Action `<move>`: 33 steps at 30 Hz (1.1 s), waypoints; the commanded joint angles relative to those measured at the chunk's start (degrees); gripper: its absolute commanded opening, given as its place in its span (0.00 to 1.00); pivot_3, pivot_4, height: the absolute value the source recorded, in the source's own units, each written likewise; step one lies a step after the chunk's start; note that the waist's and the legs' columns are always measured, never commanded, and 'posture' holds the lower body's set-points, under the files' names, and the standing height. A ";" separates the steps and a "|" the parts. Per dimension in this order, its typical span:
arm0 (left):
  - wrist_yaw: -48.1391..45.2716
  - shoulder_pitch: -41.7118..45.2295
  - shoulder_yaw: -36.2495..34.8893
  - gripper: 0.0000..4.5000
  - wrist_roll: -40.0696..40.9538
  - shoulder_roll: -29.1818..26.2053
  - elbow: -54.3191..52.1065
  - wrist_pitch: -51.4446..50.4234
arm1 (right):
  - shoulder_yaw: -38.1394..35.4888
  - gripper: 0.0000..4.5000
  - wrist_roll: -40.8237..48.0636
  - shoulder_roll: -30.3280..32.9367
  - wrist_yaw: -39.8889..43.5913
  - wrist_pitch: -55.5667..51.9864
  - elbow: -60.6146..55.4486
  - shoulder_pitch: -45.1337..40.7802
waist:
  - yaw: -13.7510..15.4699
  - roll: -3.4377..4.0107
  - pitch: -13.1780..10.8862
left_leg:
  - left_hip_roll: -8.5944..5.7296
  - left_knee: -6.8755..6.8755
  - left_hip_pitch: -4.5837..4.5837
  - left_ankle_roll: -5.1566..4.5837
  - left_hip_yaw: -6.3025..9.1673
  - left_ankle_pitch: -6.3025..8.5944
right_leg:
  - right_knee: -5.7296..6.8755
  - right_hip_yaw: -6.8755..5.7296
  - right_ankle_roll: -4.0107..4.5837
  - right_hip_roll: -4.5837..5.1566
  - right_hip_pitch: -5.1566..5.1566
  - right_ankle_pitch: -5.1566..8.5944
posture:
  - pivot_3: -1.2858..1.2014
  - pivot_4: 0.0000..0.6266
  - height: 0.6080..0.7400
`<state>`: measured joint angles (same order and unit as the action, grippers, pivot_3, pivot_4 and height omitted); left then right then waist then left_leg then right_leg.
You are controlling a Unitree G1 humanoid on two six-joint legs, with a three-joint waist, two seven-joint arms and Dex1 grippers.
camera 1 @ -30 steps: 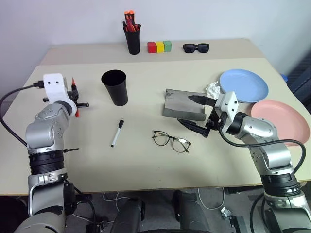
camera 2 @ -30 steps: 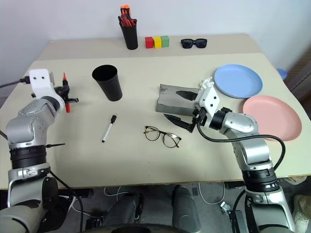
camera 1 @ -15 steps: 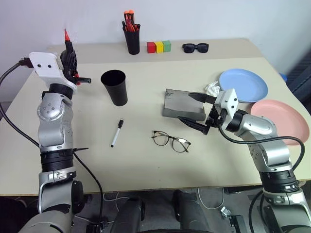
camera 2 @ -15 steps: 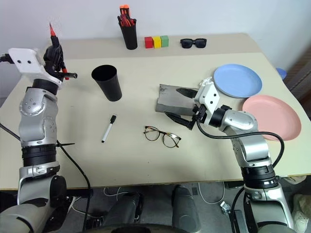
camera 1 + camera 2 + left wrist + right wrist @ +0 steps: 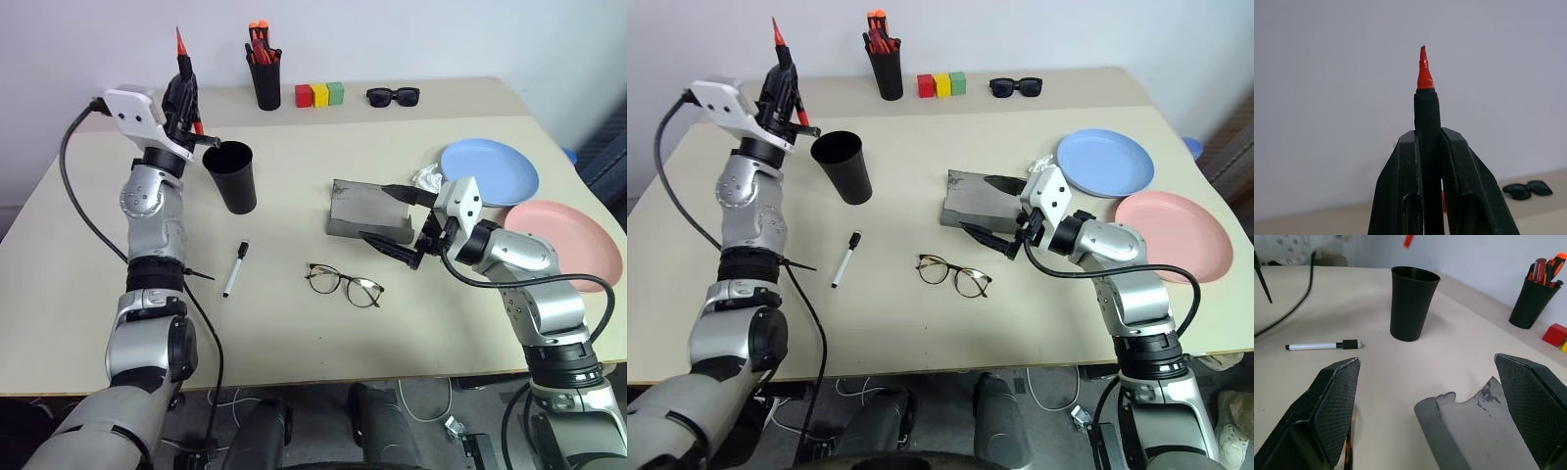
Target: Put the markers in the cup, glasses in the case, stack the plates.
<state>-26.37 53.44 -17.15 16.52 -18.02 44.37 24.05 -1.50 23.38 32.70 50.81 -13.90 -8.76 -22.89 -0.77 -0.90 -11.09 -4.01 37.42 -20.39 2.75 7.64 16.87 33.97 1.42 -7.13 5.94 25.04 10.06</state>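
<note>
A beige table (image 5: 294, 323) fills the frame, pale wall behind it. Upper left, the left gripper (image 5: 183, 86) is clamped tight on the dark marker (image 5: 180, 47), red tip pointing up, just beside the rim of the black cup (image 5: 231, 176). The cup's inside is too dark to read. Below the cup, the white marker (image 5: 235, 268) lies flat on the table. Centre right, the right gripper (image 5: 397, 220) stands wide apart, nothing between its fingers, hovering at the near edge of the grey case (image 5: 369, 211). The glasses (image 5: 344, 284) sit on the table just below and left of it. Far right, blue plate (image 5: 492, 172) and pink plate (image 5: 565, 243) lie side by side, unstacked. Top centre, a pen holder (image 5: 265, 82) full of orange-red pens, coloured blocks (image 5: 320, 94) and sunglasses (image 5: 394, 96).
</note>
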 commanded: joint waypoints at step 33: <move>-7.15 -2.00 1.55 0.99 5.18 0.62 -7.00 -8.31 | -4.97 1.00 7.03 0.43 -2.33 -4.01 -7.23 1.72 | -0.05 0.00 0.00 | 0.00 0.01 -0.01 -0.02 0.02 0.01 | 0.02 0.00 -0.04 0.00 0.00 -0.02 | 0.52 0.24 1.00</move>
<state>-32.26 52.19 -16.32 18.38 -16.13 46.26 21.87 -5.87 30.31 32.72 48.57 -18.50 -14.24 -20.44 -0.81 -0.90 -11.10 -4.01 37.42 -20.39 2.72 7.66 16.88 34.01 1.43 -7.17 5.94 25.03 10.04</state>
